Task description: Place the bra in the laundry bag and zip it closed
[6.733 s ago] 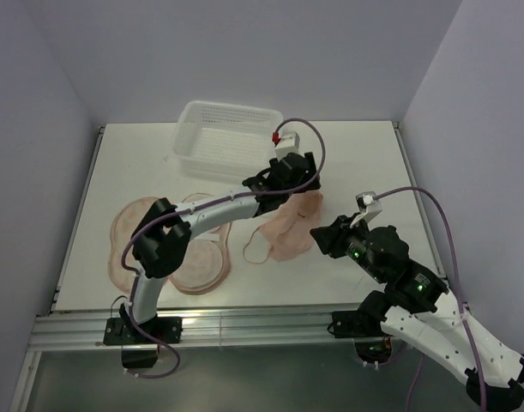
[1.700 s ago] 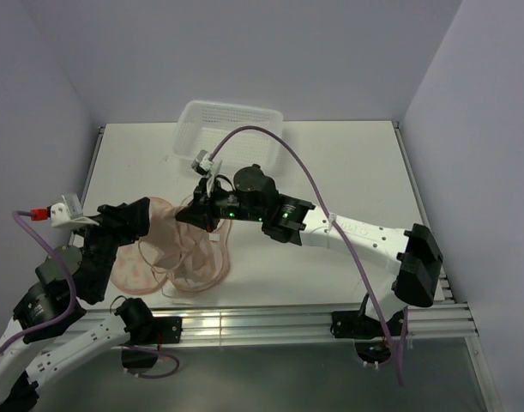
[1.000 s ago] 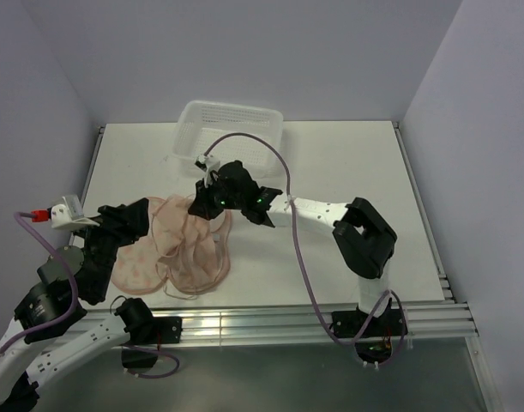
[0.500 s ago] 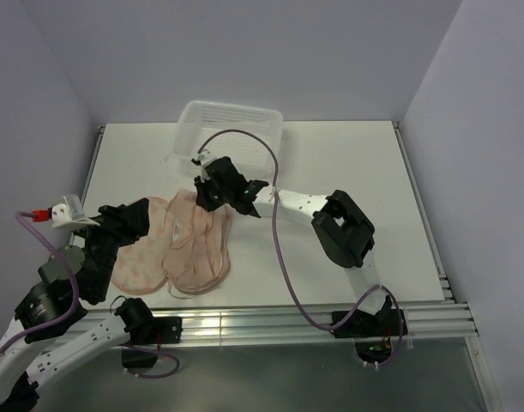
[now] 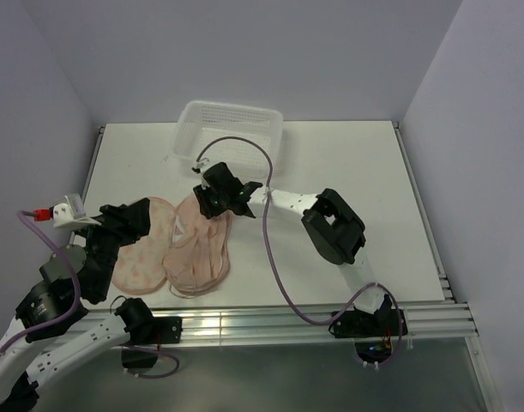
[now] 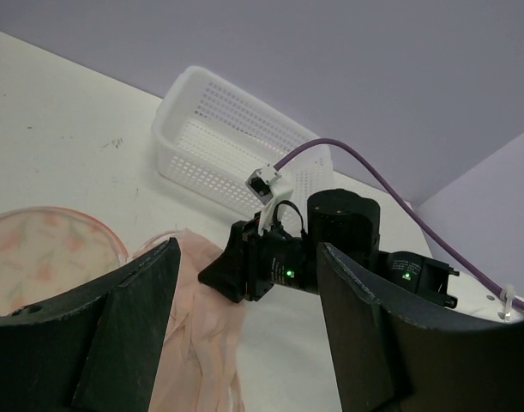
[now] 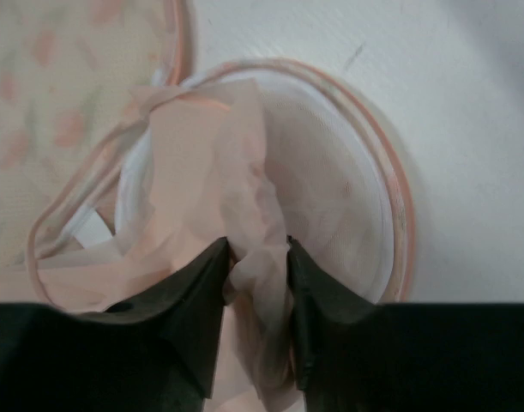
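The laundry bag lies open on the table, its orange-printed left lobe facing up. The pale pink bra lies bunched over the bag's right lobe. My right gripper reaches across from the right and is partly open around a fold of the bra. The right wrist view shows its fingers around the fabric over the bag's pale lining and rim. My left gripper is open and empty, hovering over the bag's left side. In the left wrist view its fingers frame the right gripper and the bra.
A white mesh basket stands at the back of the table, just behind the right gripper; it also shows in the left wrist view. The right arm's purple cable loops above the bag. Walls close in the table's sides.
The right arm has reached further left and its gripper has come down to the bra at the bag's far end. The bra has settled flatter onto the bag's right lobe. The left arm has risen and swung out to the left.
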Controlling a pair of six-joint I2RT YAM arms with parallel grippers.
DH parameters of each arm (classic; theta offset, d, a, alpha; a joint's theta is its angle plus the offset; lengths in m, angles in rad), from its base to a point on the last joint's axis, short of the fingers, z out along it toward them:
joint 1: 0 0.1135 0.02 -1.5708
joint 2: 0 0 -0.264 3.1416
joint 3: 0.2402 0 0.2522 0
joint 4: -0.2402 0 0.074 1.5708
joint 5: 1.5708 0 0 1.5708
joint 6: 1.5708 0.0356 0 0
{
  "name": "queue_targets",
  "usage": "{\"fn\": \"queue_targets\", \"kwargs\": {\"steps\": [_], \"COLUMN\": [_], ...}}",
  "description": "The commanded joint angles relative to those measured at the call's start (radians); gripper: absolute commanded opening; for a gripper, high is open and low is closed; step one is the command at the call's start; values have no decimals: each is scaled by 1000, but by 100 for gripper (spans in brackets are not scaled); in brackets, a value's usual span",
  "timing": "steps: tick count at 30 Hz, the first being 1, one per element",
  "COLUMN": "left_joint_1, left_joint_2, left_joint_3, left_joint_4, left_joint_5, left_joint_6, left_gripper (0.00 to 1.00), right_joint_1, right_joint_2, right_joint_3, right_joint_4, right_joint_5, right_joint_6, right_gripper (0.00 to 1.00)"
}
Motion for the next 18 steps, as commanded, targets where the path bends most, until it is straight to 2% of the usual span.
{"fn": "queue_targets", "kwargs": {"steps": [1, 3, 4, 6, 7, 9, 10, 14, 18], "left_joint_1": [3, 3, 3, 3, 3, 3, 3, 3, 3], "left_joint_2": [12, 9, 9, 9, 9, 14, 17, 31, 29], "left_joint_3": [1, 1, 1, 6, 8, 17, 21, 50, 75], "left_joint_4": [-3, -6, -6, -9, -9, -10, -16, -39, -65], "left_joint_5": [-15, -18, -19, -19, -21, -24, -24, -19, -19], "left_joint_6": [8, 8, 8, 9, 9, 12, 12, 1, -2], "left_gripper": [72, 72, 72, 72, 72, 72, 72, 70, 69], "right_joint_1": [4, 4, 6, 12, 18, 26, 35, 55, 78], "right_joint_2": [8, 5, -4, -19, -42, -84, -99, -173, -265], "right_joint_3": [62, 72, 79, 87, 85, 85, 81, 52, -49], "right_joint_4": [-49, -69, -74, -95, -99, -112, -115, -135, -117], "right_joint_5": [13, 10, 12, 35, 39, 48, 52, 64, 121], "right_joint_6": [-11, -14, -17, -24, -35, -46, -61, -89, -104], "right_gripper": [47, 53, 62, 68, 75, 77, 83, 84, 84]}}
